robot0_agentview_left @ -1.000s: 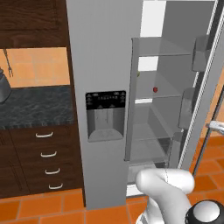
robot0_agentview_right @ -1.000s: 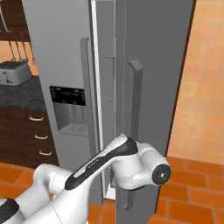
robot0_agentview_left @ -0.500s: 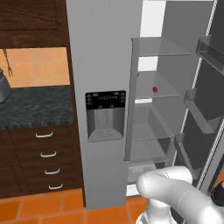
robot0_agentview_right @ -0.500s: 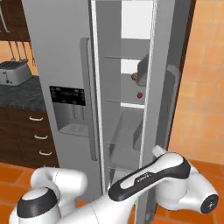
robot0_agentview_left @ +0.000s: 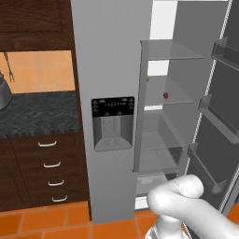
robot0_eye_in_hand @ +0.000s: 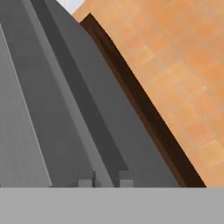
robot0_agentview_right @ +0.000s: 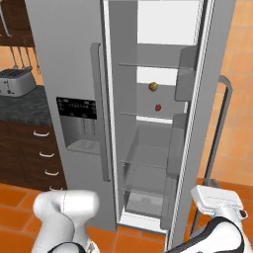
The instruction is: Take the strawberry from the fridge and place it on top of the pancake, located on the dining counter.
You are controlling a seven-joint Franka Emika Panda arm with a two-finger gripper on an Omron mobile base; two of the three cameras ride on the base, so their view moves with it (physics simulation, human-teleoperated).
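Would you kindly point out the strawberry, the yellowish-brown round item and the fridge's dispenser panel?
strawberry (robot0_agentview_right: 158,107): right base view, red body.
yellowish-brown round item (robot0_agentview_right: 153,87): right base view, its middle.
dispenser panel (robot0_agentview_left: 112,107): left base view, black control strip.

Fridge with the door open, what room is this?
It looks like a kitchen. A tall grey fridge stands open with a strawberry on a glass shelf, a toaster sits on the black counter, and dark wooden drawers are below.
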